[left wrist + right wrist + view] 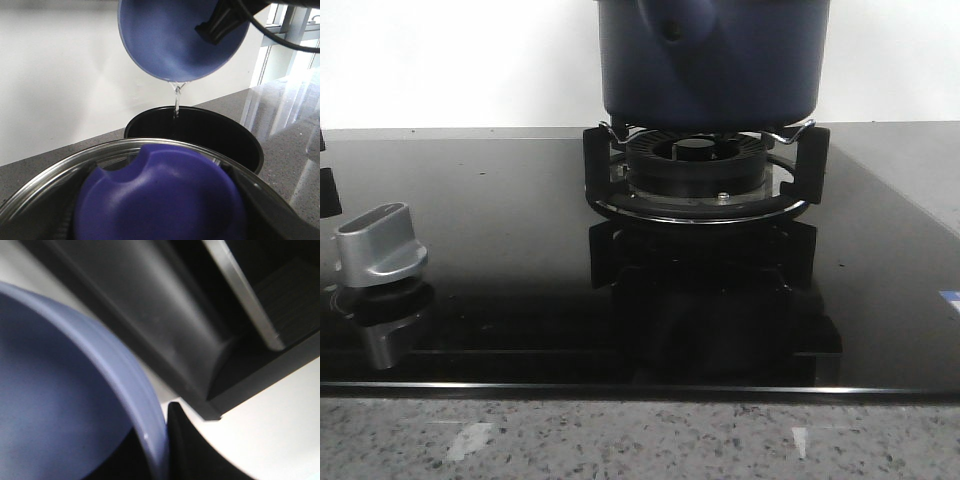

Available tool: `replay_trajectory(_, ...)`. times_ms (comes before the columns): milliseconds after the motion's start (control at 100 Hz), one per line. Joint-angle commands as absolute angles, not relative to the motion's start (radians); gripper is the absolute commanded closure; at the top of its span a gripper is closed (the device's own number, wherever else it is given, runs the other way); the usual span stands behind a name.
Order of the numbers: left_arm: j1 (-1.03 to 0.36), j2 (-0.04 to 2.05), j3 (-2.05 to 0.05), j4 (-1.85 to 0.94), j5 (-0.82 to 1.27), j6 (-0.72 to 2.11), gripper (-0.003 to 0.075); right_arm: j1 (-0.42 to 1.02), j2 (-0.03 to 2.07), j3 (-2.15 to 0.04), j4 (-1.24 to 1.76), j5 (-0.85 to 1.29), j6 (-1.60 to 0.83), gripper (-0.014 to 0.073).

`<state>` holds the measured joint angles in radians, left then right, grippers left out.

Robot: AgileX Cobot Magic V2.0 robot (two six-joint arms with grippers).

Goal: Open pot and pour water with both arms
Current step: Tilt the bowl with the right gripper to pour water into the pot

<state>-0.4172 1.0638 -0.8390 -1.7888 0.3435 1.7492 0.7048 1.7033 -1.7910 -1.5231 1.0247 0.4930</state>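
Observation:
The dark navy pot stands on the burner; its top is cut off in the front view. In the left wrist view the pot is open, its inside dark. My left gripper is shut on the blue knob of the glass lid and holds the lid near the pot's rim. My right gripper is shut on the rim of a lighter-blue bowl, tilted above the pot. A thin stream of water falls from the bowl into the pot. The right wrist view shows the bowl rim pinched between the fingers of my right gripper.
A black burner stand carries the pot on a black glass hob. A silver control knob stands at the hob's left. A speckled stone counter runs along the front edge. White wall behind.

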Motion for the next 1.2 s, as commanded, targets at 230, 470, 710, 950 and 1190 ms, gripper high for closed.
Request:
replay_trajectory(230, -0.415, 1.039, -0.874, -1.872, 0.376, 1.750, 0.0384, 0.710, 1.653, -1.819, -1.697, 1.012, 0.503, 0.0640)
replay_trajectory(470, -0.415, 1.039, -0.874, -1.872, 0.376, 1.752, 0.0384, 0.710, 1.653, -1.819, -1.749, 0.985, 0.503, 0.0640)
replay_trajectory(710, -0.415, 1.039, -0.874, -1.872, 0.376, 1.752, 0.0384, 0.721, 1.652, -1.819, -1.804, 0.985, 0.503, 0.0640)
replay_trajectory(950, -0.415, 1.039, -0.874, -1.872, 0.376, 1.752, 0.0384, 0.732, 1.652, -1.819, -1.576, 1.093, 0.503, 0.0641)
replay_trajectory(1190, -0.415, 1.039, -0.874, -1.872, 0.376, 1.752, 0.0384, 0.686, 1.652, -1.819, -1.192, 1.167, 0.503, 0.0641)
